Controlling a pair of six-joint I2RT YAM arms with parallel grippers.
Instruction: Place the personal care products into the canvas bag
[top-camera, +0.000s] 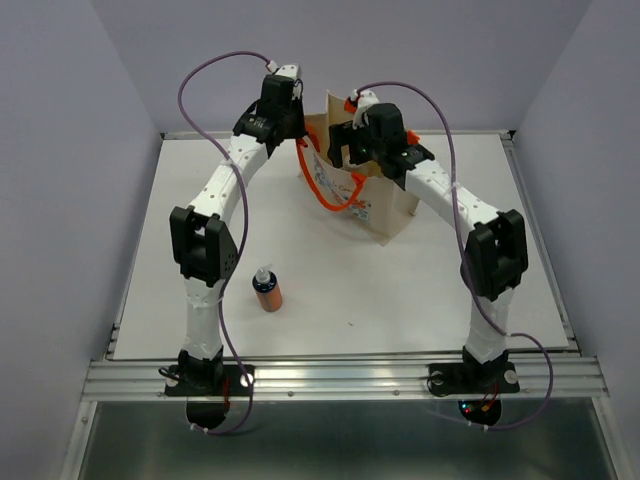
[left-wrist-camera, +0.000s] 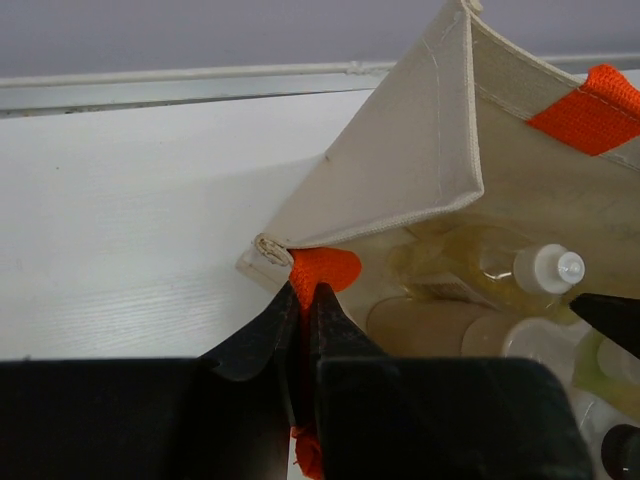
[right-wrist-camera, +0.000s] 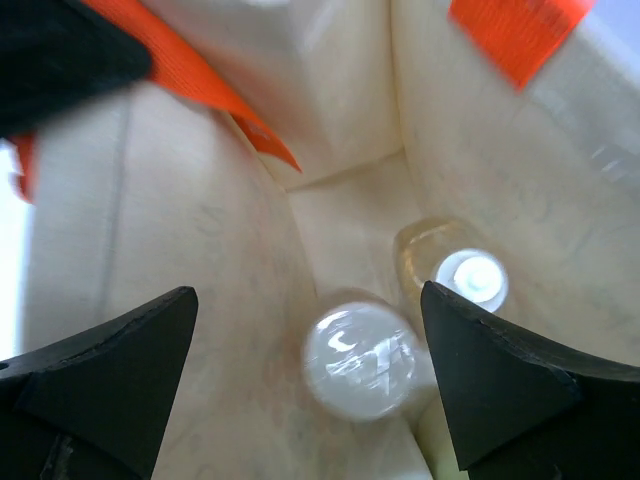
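Bottles blurry inside canvas bag

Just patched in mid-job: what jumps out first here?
Both claws meet at the bag at the table's far middle: the left claw pinches its orange strap, and the right claw hangs open over bottles inside. One orange-brown bottle stands alone nearer, left of centre.

Our right gripper, jaws spread, fills the mouth of the canvas bag above bottles crowding its floor; our left gripper pinches the orange handle at the rim. Open table surrounds the orange-brown bottle.
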